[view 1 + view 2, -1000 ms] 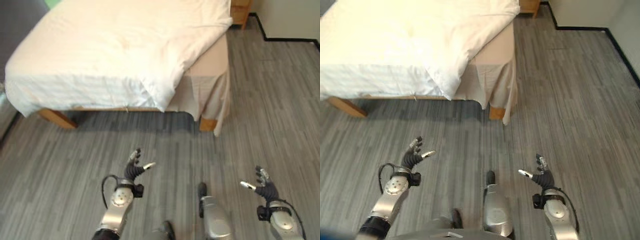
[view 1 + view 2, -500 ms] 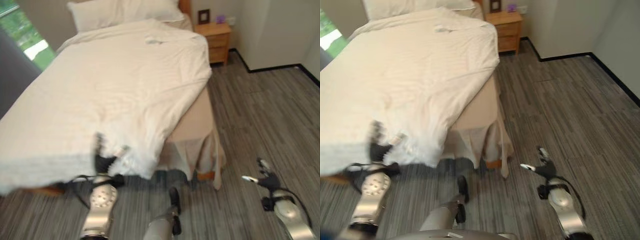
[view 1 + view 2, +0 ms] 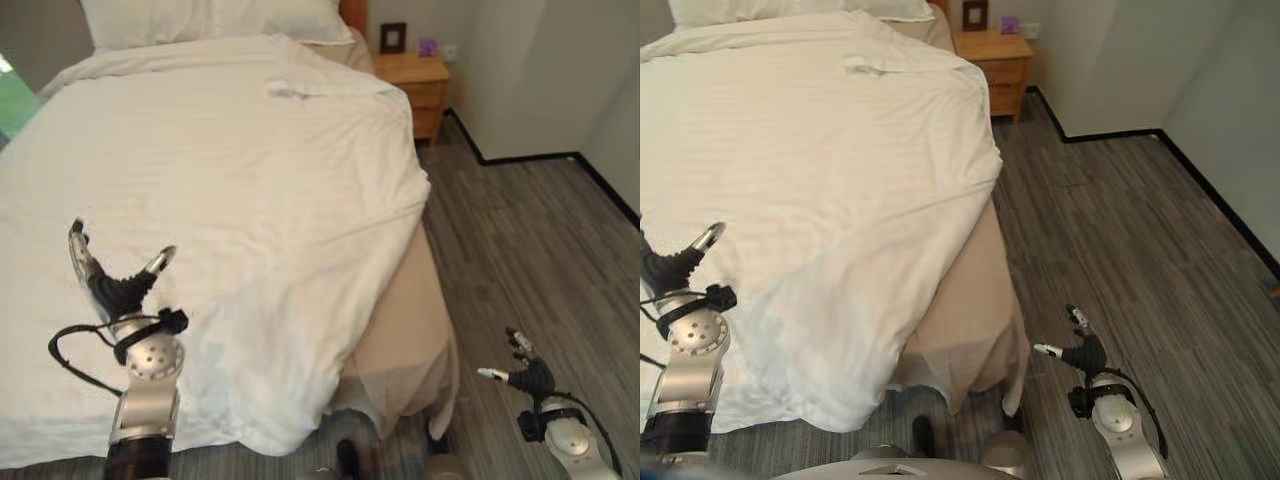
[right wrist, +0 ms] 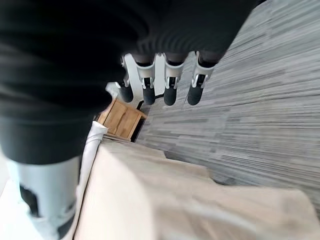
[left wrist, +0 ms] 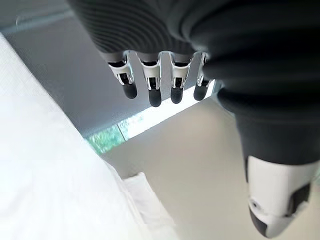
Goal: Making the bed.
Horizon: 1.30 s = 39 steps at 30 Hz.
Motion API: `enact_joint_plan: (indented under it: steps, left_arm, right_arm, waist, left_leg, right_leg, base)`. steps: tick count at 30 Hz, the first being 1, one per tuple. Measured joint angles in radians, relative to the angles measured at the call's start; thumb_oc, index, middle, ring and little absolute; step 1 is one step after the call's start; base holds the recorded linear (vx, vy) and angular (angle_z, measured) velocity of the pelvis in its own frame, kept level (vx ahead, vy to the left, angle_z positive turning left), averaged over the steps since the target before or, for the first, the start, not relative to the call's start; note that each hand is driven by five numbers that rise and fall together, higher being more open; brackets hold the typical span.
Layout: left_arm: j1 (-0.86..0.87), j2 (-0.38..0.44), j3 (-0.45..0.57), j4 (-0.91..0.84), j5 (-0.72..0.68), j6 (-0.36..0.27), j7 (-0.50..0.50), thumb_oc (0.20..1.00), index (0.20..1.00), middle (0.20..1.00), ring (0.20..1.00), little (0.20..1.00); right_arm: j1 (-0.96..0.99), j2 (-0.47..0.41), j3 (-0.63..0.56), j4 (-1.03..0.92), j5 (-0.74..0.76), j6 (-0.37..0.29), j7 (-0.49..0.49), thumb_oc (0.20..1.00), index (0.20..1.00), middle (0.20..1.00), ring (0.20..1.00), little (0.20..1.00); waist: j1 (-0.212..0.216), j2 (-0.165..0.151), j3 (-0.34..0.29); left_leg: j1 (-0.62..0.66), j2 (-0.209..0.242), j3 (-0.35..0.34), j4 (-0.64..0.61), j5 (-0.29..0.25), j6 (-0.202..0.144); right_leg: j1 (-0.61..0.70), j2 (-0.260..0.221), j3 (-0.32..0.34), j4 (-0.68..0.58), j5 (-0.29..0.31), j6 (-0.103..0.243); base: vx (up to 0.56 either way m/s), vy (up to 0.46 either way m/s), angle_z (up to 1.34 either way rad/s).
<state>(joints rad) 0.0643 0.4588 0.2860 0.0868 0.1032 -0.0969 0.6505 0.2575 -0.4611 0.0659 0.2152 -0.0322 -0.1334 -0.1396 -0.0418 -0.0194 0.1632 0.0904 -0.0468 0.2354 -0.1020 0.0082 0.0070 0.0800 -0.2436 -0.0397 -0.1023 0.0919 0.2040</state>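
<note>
A white duvet (image 3: 230,180) covers the bed, rumpled near its foot, its corner drooping toward the floor. On the right side the beige mattress and skirt (image 3: 400,340) are bare where the duvet is pulled in. My left hand (image 3: 115,293) hovers above the duvet's near left part, open, fingers (image 5: 152,90) straight and thumb spread, holding nothing. My right hand (image 3: 528,377) is low over the floor to the right of the bed's corner, open and empty, its fingers (image 4: 170,85) straight.
White pillows (image 3: 215,18) lie at the head of the bed. A wooden nightstand (image 3: 415,75) with small items stands beside it against the wall. Grey plank floor (image 3: 540,230) runs along the bed's right side to a white wall with dark skirting.
The view has swung up from the floor and closer to the bed. My left hand has risen from over the floor to above the duvet. The right hand stays low and open.
</note>
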Motion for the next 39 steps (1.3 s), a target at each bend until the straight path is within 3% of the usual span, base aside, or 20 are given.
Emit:
enact_joint_plan:
  steps: [4,5,10,14,18,23,24,25,26,29,33,36,39]
  left_arm:
    - [0.046,-0.007,-0.007,-0.001,0.033,0.023,-0.075,1.000,1.000,1.000,1.000,1.000]
    - [0.038,0.000,-0.007,0.015,0.040,0.028,-0.094,1.000,1.000,1.000,1.000,1.000]
    - [-0.004,0.026,-0.027,0.109,0.108,0.087,-0.138,1.000,1.000,1.000,1.000,1.000]
    - [-0.049,0.125,-0.043,0.300,0.190,0.178,-0.173,1.000,1.000,1.000,1.000,1.000]
    - [-0.079,0.143,-0.055,0.425,0.239,0.257,-0.201,1.000,1.000,1.000,1.000,1.000]
    - [-0.238,0.221,-0.129,0.676,0.265,0.280,-0.197,1.000,1.000,1.000,1.000,1.000]
    - [-0.258,0.222,-0.146,0.691,0.264,0.279,-0.194,0.871,0.871,0.871,0.871,0.871]
    - [-0.286,0.232,-0.169,0.723,0.264,0.273,-0.191,0.285,0.285,0.285,0.285,0.285]
    - [-0.326,0.248,-0.200,0.775,0.261,0.270,-0.189,0.200,0.200,0.200,0.200,0.200]
    - [-0.398,0.251,-0.232,0.871,0.243,0.258,-0.190,0.200,0.200,0.200,0.200,0.200]
    - [-0.400,0.214,-0.246,0.840,0.213,0.261,-0.195,0.200,0.200,0.200,0.200,0.200]
    - [-0.359,0.067,-0.285,0.655,0.186,0.275,-0.207,0.200,0.200,0.200,0.200,0.200]
    - [-0.314,0.009,-0.330,0.403,0.184,0.275,-0.242,0.200,0.200,0.200,0.200,0.200]
  right_arm:
    - [-0.002,-0.004,-0.064,-0.003,0.000,0.036,0.020,1.000,1.000,1.000,1.000,1.000]
    - [-0.013,-0.005,-0.066,-0.002,0.000,0.039,0.024,1.000,1.000,1.000,1.000,1.000]
    - [-0.035,-0.014,-0.063,0.000,0.000,0.042,0.042,1.000,1.000,1.000,1.000,1.000]
    - [0.001,-0.034,-0.066,-0.008,0.000,0.052,0.063,1.000,1.000,1.000,1.000,1.000]
    - [0.060,-0.038,-0.088,-0.013,0.000,0.069,0.079,1.000,1.000,1.000,1.000,1.000]
    - [0.022,-0.071,-0.036,-0.093,0.012,0.049,0.094,1.000,1.000,1.000,1.000,1.000]
    - [0.019,-0.071,-0.027,-0.091,0.014,0.038,0.094,1.000,1.000,1.000,1.000,1.000]
    - [0.007,-0.071,-0.018,-0.091,0.015,0.027,0.094,1.000,1.000,1.000,1.000,1.000]
    - [-0.006,-0.069,-0.012,-0.091,0.017,0.018,0.093,1.000,1.000,1.000,1.000,1.000]
    - [-0.044,-0.066,-0.007,-0.087,0.039,0.016,0.092,1.000,1.000,1.000,1.000,1.000]
    - [-0.013,-0.066,-0.016,-0.079,0.042,0.019,0.077,1.000,1.000,1.000,1.000,1.000]
    - [-0.025,-0.058,-0.017,-0.058,0.036,0.020,0.071,1.000,1.000,1.000,1.000,1.000]
    - [-0.046,-0.044,-0.036,-0.042,0.031,0.028,0.061,1.000,1.000,1.000,1.000,1.000]
  waist:
    - [-0.012,0.041,-0.004]
    - [-0.015,0.047,-0.002]
    - [-0.036,0.066,-0.006]
    - [-0.038,0.075,-0.021]
    - [-0.063,0.072,-0.025]
    - [-0.098,0.025,0.011]
    - [-0.113,0.005,0.019]
    - [-0.113,-0.008,0.022]
    - [-0.114,-0.017,0.027]
    - [-0.120,-0.043,0.058]
    - [-0.121,-0.014,0.067]
    - [-0.105,0.011,0.067]
    - [-0.097,0.010,0.069]
  left_leg:
    - [0.007,0.067,0.006,0.005,0.021,-0.032]
    - [0.019,0.077,0.008,0.005,0.021,-0.033]
    - [0.026,0.086,0.036,-0.001,0.007,-0.054]
    - [0.003,0.107,0.085,-0.001,0.005,-0.058]
    - [-0.008,0.114,0.087,-0.001,0.018,-0.070]
    - [-0.121,0.123,0.115,0.000,0.063,-0.055]
    - [-0.127,0.128,0.119,0.001,0.064,-0.057]
    - [-0.145,0.132,0.123,0.000,0.064,-0.061]
    - [-0.174,0.137,0.137,-0.001,0.066,-0.068]
    - [-0.233,0.147,0.156,0.002,0.086,-0.070]
    - [-0.192,0.163,0.161,-0.001,0.079,-0.080]
    - [-0.160,0.162,0.160,0.000,0.076,-0.083]
    - [-0.137,0.163,0.149,0.000,0.076,-0.083]
  right_leg:
    - [0.015,0.063,-0.013,0.001,-0.004,0.003]
    - [0.028,0.073,-0.016,0.000,-0.017,-0.014]
    - [0.028,0.077,-0.009,-0.005,-0.038,-0.022]
    - [-0.009,0.083,-0.012,-0.005,-0.033,-0.024]
    - [-0.019,0.088,-0.025,-0.005,-0.013,-0.042]
    - [-0.150,0.097,-0.004,0.000,0.038,-0.043]
    - [-0.164,0.103,-0.001,-0.004,0.040,-0.046]
    - [-0.184,0.107,0.002,-0.005,0.040,-0.046]
    - [-0.217,0.110,0.012,-0.005,0.034,-0.044]
    - [-0.285,0.113,-0.003,-0.001,0.072,-0.047]
    - [-0.247,0.129,-0.005,-0.002,0.068,-0.062]
    - [-0.212,0.129,-0.006,0.000,0.059,-0.062]
    - [-0.186,0.130,-0.012,0.000,0.055,-0.065]
  base:
    - [0.05,-0.044,0.11]
    - [0.07,-0.046,-0.02]
    - [0.02,-0.023,-0.09]
    - [0.05,-0.009,-0.21]
    - [0.01,-0.006,0.02]
    - [-0.17,-0.042,-0.14]
    - [-0.14,-0.042,-0.09]
    - [-0.10,-0.036,-0.16]
    - [-0.06,-0.037,-0.24]
    - [0.00,-0.010,-0.22]
    - [0.02,0.019,-0.05]
    - [0.01,-0.005,0.06]
    - [0.01,-0.035,0.07]
